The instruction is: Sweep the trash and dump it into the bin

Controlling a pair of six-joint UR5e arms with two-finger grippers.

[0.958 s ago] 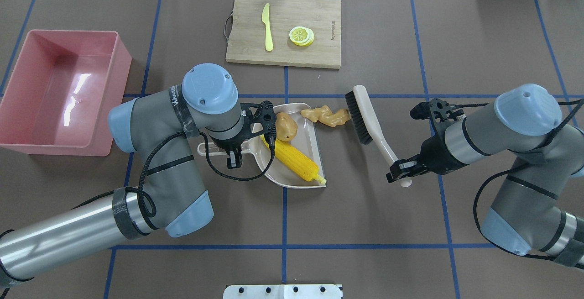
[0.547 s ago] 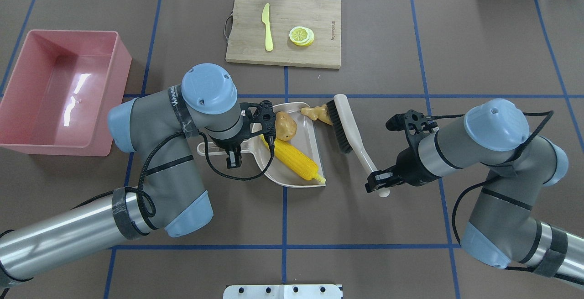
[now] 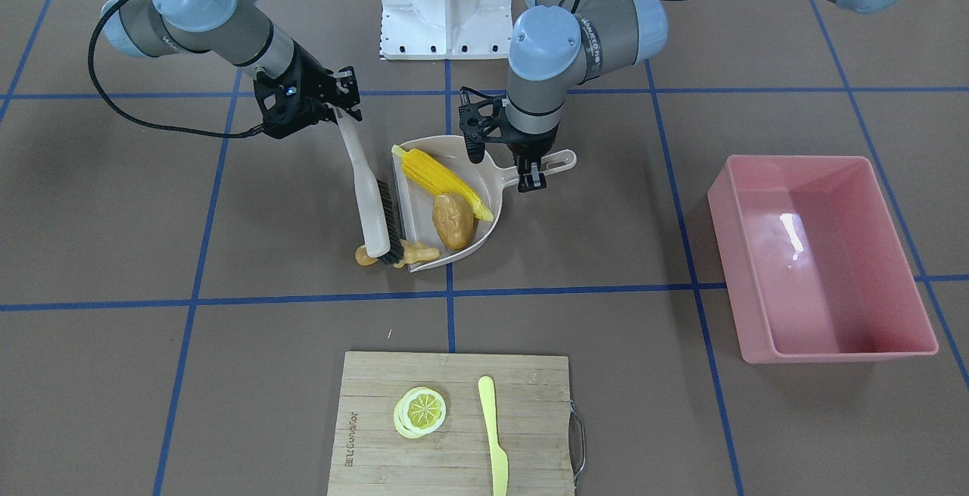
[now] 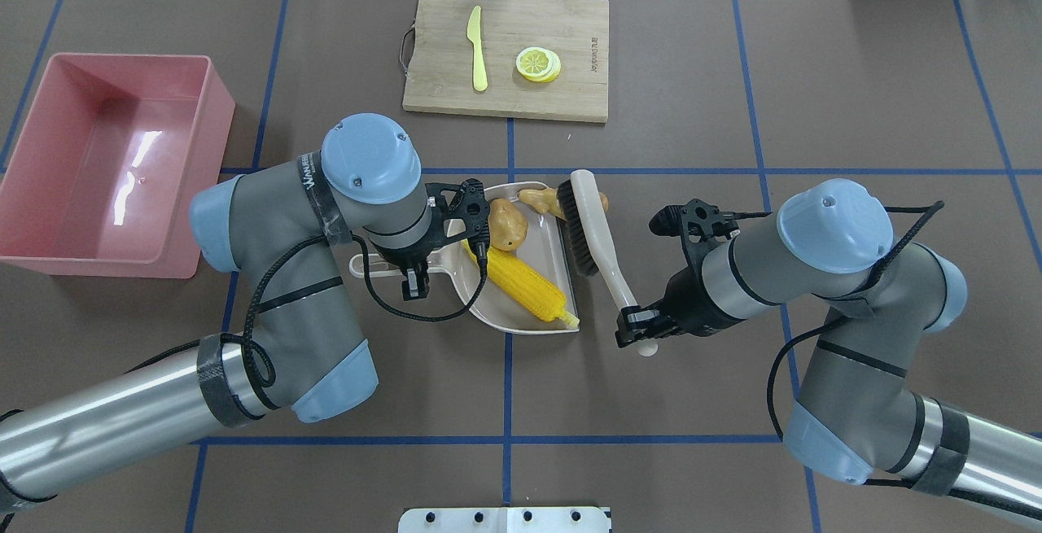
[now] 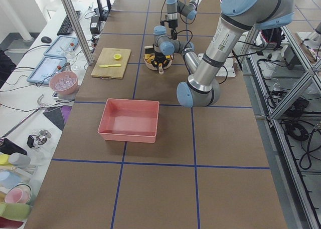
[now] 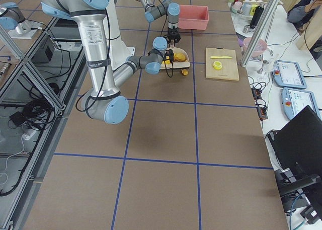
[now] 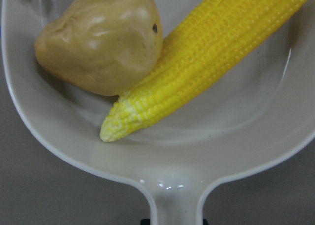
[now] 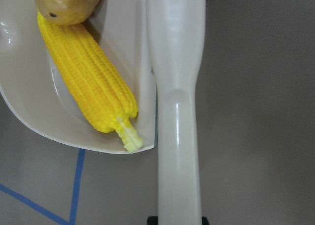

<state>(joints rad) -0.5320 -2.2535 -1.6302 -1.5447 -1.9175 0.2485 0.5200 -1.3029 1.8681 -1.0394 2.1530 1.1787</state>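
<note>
Over by the table's left edge, toward the far corner on the robot's left, the pink bin point(image 4: 98, 266) sits with nothing in it. The left gripper point(image 4: 415, 275) is clamped tight on the handle of the dustpan point(image 4: 509, 312), which lies flat about the middle of the table, its open lip facing the right edge. In the pan, the potato point(image 4: 509, 224) lies at the far end with the corn point(image 4: 525, 285) touching it and slanting to the near corner of the lip. Beyond, at the middle of the far edge, a board point(image 4: 570, 93) carries a knife point(image 4: 477, 49) and a lemon point(image 4: 538, 64). The ginger point(image 4: 540, 199) straddles the far end of the lip, one end in the pan. The brush point(image 4: 592, 220) lies over it, bristles against the lip. The right gripper point(image 4: 639, 331) is closed on the end of the brush's handle.
</note>
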